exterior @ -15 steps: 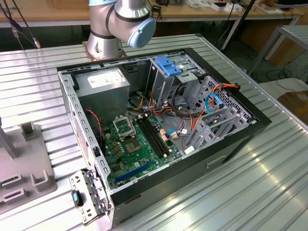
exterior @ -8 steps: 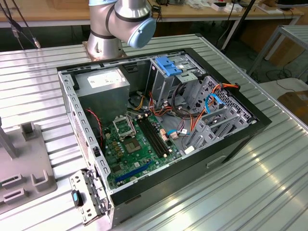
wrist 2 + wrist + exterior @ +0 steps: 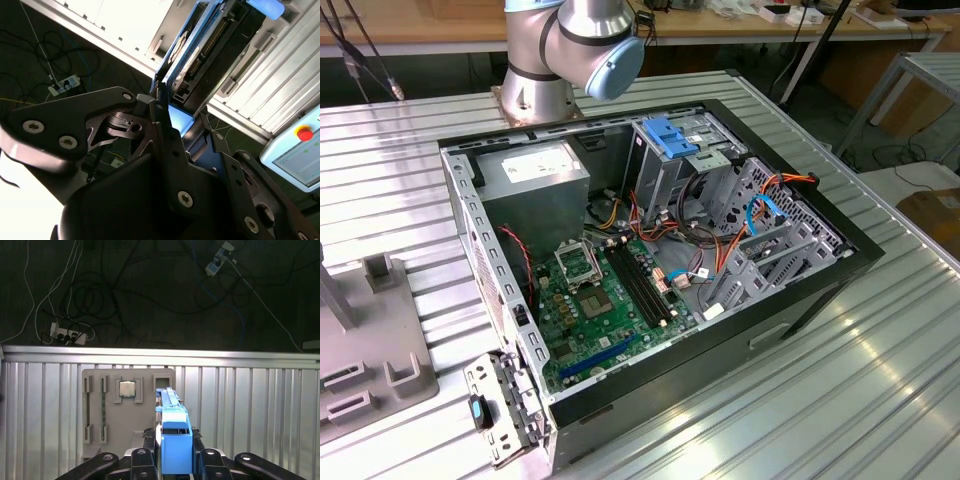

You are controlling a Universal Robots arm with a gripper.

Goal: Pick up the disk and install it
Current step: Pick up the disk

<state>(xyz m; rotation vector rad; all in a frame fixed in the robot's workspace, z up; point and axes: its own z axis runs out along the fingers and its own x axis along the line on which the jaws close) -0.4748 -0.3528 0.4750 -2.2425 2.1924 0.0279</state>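
In both wrist views my gripper (image 3: 172,460) is shut on the disk (image 3: 167,402), which I see edge-on. Its blue plastic frame (image 3: 176,445) runs along the edge between the black fingers (image 3: 202,457). In the second wrist view the disk (image 3: 200,50) reaches away from the gripper (image 3: 172,125), with its metal side and connector edge showing. In the first wrist view the disk hangs over a grey fixture plate (image 3: 97,390). I cannot tell whether it touches the plate.
The open computer case (image 3: 650,250) lies on the ribbed metal table (image 3: 840,400). Inside are a motherboard (image 3: 600,290), a grey power-supply box (image 3: 535,170) and a drive cage with blue tabs (image 3: 675,135). The arm's base (image 3: 560,50) stands behind it. The fixture plate (image 3: 360,340) is at the exterior view's left. Cables (image 3: 90,290) lie on the floor.
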